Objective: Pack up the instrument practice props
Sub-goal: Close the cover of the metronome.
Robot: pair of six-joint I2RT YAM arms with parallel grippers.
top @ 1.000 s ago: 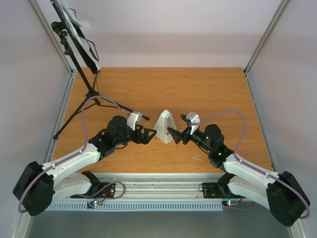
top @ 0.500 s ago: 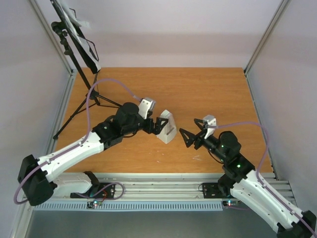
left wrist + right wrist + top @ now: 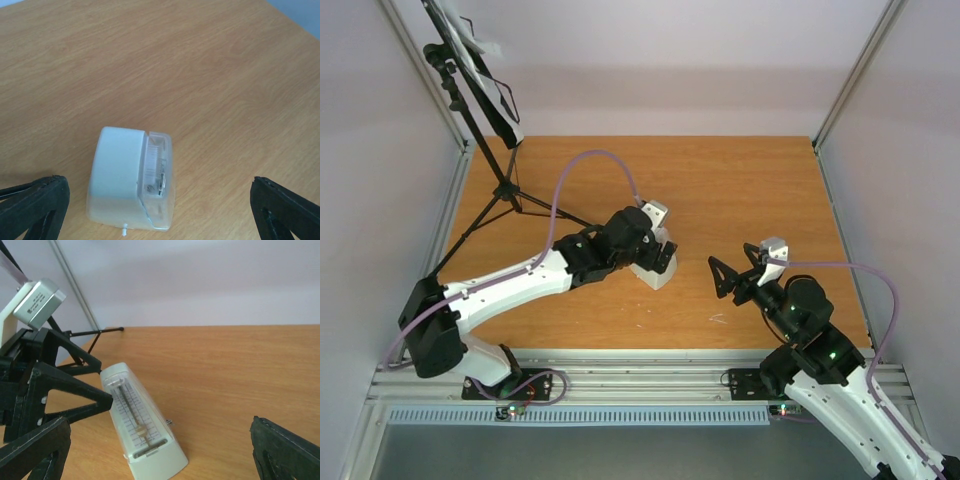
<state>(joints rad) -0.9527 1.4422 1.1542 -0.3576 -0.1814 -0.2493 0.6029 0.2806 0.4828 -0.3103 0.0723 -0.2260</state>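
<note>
Hovering jaws-wide over the upright metronome (image 3: 656, 277) mid-tabletop (image 3: 740, 185), the left gripper (image 3: 658, 252) grips nothing, the right gripper (image 3: 719, 279) sits released too, near and right of it, and the black music stand (image 3: 480, 85) holding white pages (image 3: 486, 46) stands far left.

The metronome (image 3: 658, 274) is standing on the tabletop (image 3: 750, 190), slightly left of the middle. The left gripper (image 3: 653, 255) is hanging directly above it, with its fingers (image 3: 35, 202) sitting apart on either side and not touching it. The right gripper (image 3: 722, 280) is sitting to the metronome's right, well apart from it and facing it. The music stand (image 3: 470, 85) is rising at the far left corner, one leg reaching toward the metronome. The sheet-music pages (image 3: 483, 46) are resting on its desk.
</note>
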